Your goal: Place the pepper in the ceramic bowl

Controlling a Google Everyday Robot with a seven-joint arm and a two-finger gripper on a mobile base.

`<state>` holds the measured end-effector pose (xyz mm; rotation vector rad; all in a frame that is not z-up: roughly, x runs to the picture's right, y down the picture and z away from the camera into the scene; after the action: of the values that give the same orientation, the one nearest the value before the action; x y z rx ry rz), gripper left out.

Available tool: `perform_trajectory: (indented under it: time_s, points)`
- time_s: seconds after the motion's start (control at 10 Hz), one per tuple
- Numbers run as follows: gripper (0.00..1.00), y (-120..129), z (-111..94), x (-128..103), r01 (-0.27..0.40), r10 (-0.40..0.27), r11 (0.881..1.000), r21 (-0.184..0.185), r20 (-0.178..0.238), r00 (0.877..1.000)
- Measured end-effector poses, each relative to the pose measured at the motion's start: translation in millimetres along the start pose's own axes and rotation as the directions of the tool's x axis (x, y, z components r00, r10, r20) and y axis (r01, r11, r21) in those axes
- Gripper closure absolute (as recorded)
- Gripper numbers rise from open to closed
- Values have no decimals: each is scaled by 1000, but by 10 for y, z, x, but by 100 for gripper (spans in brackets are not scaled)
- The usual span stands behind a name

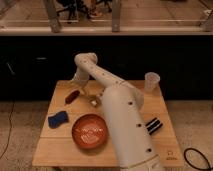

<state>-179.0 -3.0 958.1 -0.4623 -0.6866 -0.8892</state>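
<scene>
Wooden table (55, 146), my claw (83, 90) down at its far left, just right of the pepper (71, 96).
My white arm reaches from the near right, bends above the far edge and drops to the claw; it is wide open. The dark red pepper lies on the tabletop, outside the orange-red bowl (76, 132), which sits nearer, at the middle. A blue sponge (58, 118) lies left of the bowl, and a clear cup (151, 82) stands at the far right.
</scene>
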Motion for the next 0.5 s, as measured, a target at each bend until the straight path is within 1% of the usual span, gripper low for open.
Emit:
perform_trajectory:
  time_s: [0.3, 0.5]
  points:
    - [20, -18, 86, 37, -33, 34, 999, -15, 21, 999]
    - [20, -57, 182, 24, -44, 46, 998, -40, 35, 998]
